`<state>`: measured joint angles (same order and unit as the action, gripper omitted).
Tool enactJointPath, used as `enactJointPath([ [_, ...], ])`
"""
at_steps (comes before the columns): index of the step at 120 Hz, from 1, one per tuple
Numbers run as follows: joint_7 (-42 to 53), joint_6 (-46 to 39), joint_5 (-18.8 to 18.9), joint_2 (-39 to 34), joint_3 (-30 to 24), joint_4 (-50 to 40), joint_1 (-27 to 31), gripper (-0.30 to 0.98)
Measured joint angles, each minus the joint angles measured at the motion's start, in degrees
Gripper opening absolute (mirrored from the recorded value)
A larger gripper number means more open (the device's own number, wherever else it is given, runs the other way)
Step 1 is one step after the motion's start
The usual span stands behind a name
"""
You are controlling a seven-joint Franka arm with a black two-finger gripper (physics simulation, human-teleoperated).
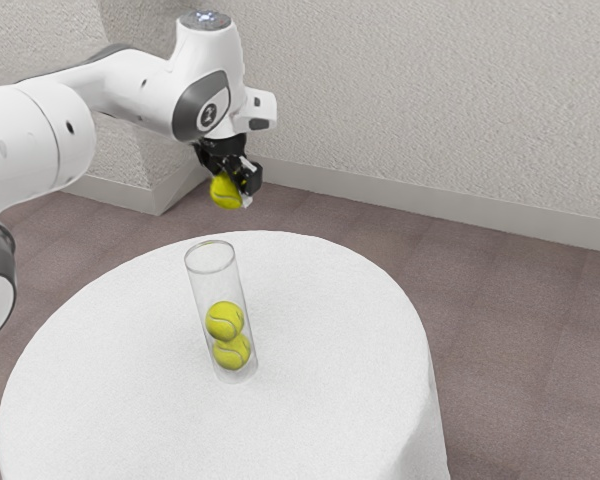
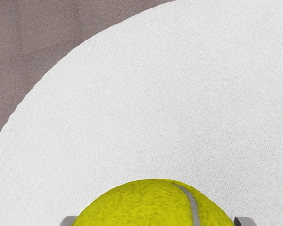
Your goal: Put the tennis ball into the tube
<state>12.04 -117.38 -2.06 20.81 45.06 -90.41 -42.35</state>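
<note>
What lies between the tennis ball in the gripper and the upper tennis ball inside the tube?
The exterior view shows open air below the held tennis ball, then the empty upper part of the clear tube, above the upper tennis ball.

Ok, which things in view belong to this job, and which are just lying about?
Job:
- my gripper
- held tennis ball
- clear tube
- upper ball and lower ball inside it

Just surroundings, nothing loose:
- round table
- floor
- wall

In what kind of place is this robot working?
Probably a simulated indoor room: there is a textured wall, a pale baseboard and a round table with white cloth.
</note>
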Motion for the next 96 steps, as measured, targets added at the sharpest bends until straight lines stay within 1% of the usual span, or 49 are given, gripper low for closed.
enactJointPath([
  [8,0.06,1.25,-0.3,-0.23,1.86,-0.52,-2.16,0.2],
  [18,-0.24,2.96,-1.15,-0.41,5.54,-1.71,-6.01,0.21],
  [55,-4.16,11.1,-2.15,-3.11,11.1,-3.94,-13.13,0.21],
  [78,-7.93,15.99,-2.19,-5.23,11.98,-4.0,-15.93,0.2],
  [96,-11.46,19.9,-2.11,-7.02,13.27,-3.87,-17.91,0.26],
])
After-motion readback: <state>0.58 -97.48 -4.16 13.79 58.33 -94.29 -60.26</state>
